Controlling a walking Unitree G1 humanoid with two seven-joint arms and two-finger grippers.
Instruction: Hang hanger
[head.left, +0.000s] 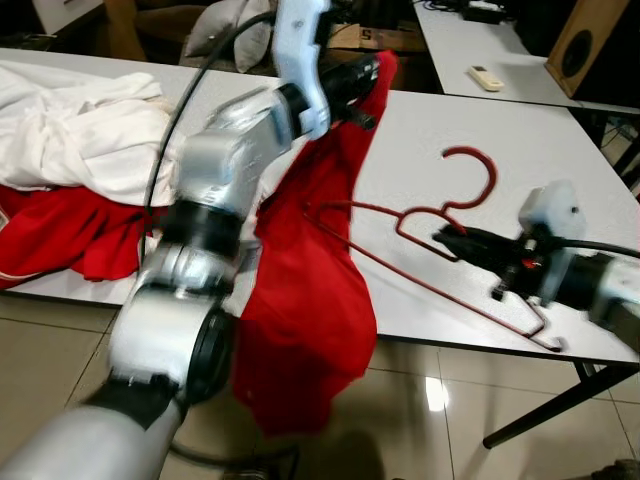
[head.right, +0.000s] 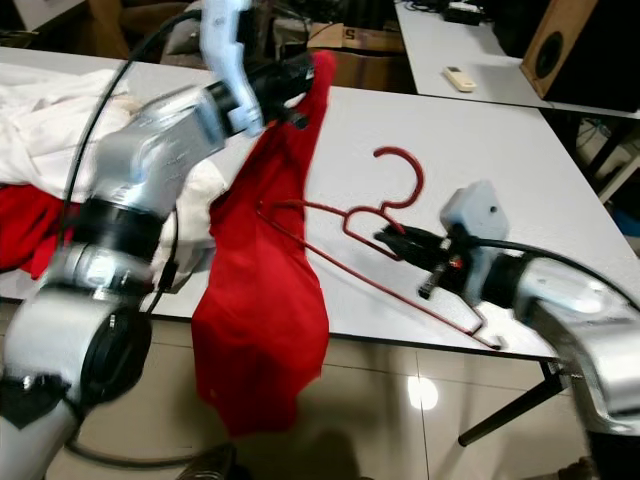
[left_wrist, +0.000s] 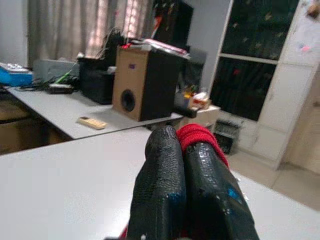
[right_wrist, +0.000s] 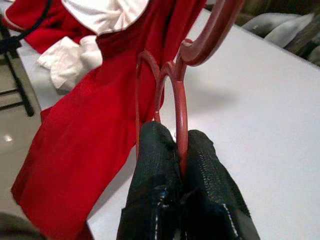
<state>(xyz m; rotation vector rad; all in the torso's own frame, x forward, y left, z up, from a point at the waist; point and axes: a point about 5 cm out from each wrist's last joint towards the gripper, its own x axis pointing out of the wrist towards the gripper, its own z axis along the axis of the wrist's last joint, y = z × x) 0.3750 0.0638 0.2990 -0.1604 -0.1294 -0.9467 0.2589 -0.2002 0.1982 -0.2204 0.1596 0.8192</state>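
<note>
Holding the red cloth (head.left: 310, 290) up high in my left gripper (head.left: 362, 82), near the top middle of the frame, I let it hang off the white table (head.left: 560, 160) so it opens. My right gripper (head.left: 450, 240), at the right, pinches the red hanger (head.left: 440, 215) above the table, ready to slide inside.

Left gripper (head.left: 372, 75) raised — jaws clamped, right gripper (head.left: 447, 239) low — jaws pinched.
</note>
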